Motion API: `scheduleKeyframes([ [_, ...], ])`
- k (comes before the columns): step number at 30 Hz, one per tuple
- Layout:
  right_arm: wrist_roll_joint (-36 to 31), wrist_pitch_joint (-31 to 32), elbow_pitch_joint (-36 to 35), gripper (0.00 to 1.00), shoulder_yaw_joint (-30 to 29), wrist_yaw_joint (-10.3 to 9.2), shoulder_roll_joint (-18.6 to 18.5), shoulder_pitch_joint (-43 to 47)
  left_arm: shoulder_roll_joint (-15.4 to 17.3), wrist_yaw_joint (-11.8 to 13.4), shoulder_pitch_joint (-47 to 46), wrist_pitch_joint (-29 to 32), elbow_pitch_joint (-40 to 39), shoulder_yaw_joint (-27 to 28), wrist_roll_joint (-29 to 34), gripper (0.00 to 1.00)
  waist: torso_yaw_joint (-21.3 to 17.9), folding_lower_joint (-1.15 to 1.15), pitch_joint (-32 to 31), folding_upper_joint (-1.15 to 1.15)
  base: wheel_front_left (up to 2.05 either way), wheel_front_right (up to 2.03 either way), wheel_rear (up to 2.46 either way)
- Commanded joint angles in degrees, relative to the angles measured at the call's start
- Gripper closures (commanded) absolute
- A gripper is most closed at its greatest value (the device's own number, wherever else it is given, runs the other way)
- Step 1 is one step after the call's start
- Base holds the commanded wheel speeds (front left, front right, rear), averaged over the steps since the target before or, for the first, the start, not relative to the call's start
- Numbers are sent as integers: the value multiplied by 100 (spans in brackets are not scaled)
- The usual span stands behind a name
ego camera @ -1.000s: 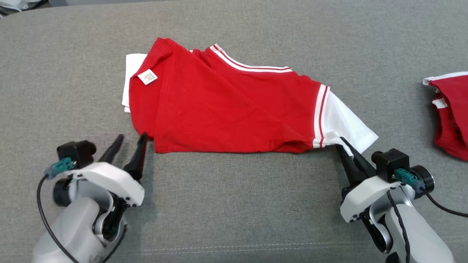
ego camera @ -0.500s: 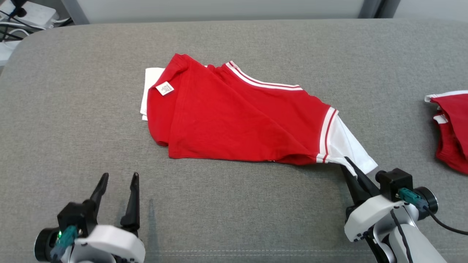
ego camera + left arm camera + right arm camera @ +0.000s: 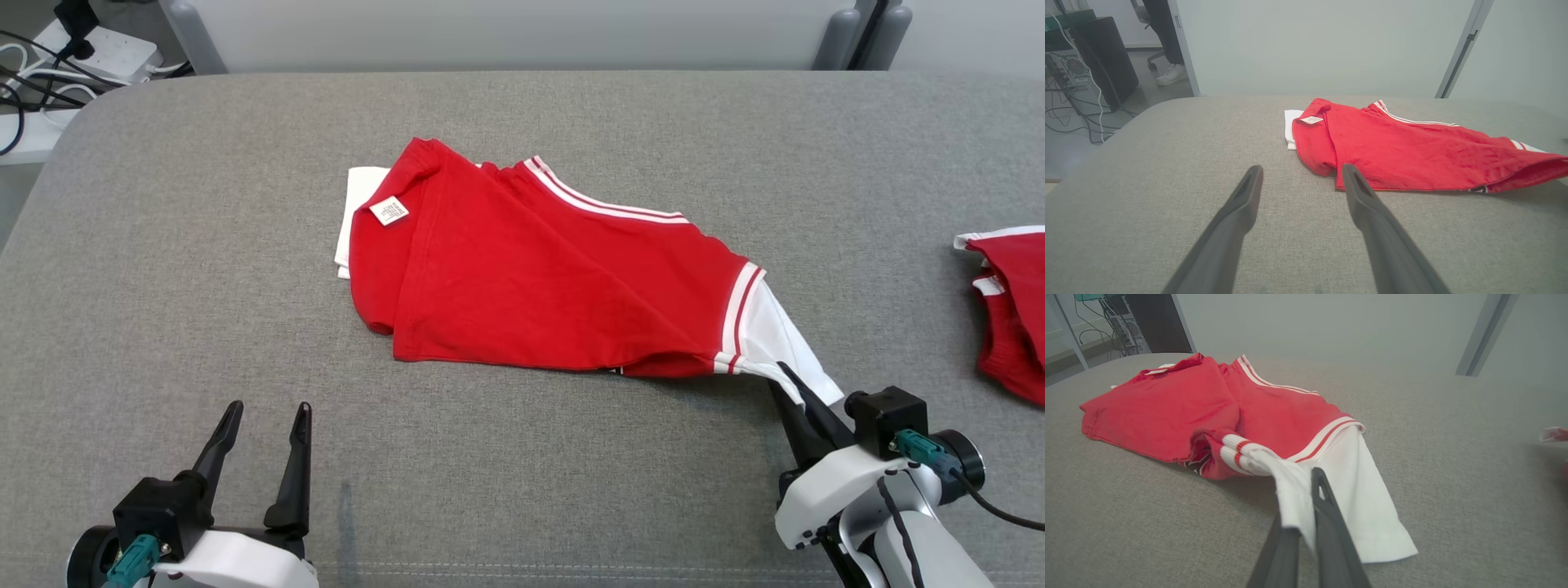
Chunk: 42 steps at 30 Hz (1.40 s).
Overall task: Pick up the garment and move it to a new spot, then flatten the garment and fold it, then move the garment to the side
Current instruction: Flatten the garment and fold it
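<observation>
The head camera looks steeply down on the red shirt with white sleeves. Both wrist cameras face that shirt low over the grey fabric surface, the right one nearest.

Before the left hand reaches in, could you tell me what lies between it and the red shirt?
Only bare grey surface lies between the open left hand and the red shirt, as the head view shows.

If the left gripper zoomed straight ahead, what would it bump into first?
Probably the red garment: its left end lies just ahead of the open left gripper, past bare grey cushion. Depth is hard to judge.
</observation>
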Motion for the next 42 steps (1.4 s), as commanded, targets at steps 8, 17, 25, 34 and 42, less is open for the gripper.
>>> scheduleKeyframes([
  [8,-41,74,-174,100,118,-19,-44,34,119,-137,-346,60,-187,89,80,0,5,0,26,0,0,0,0],
  [17,-95,128,-233,100,141,-19,-35,-169,-346,-1199,-1521,711,743,-543,-160,0,-54,0,305,0,0,0,0],
  [25,-110,99,-209,100,230,-19,-28,-369,-705,-1938,-2361,1375,2166,-756,-587,0,-205,0,505,0,0,0,0],
  [34,-127,61,-127,100,268,-19,-30,-486,-976,-2277,-3058,1423,3393,-643,-809,0,-283,0,642,0,0,0,0],
  [42,-123,22,-77,100,311,-19,-14,-561,-1173,-2527,-3326,1366,4081,-691,-886,83,-300,0,692,0,0,0,0],
])
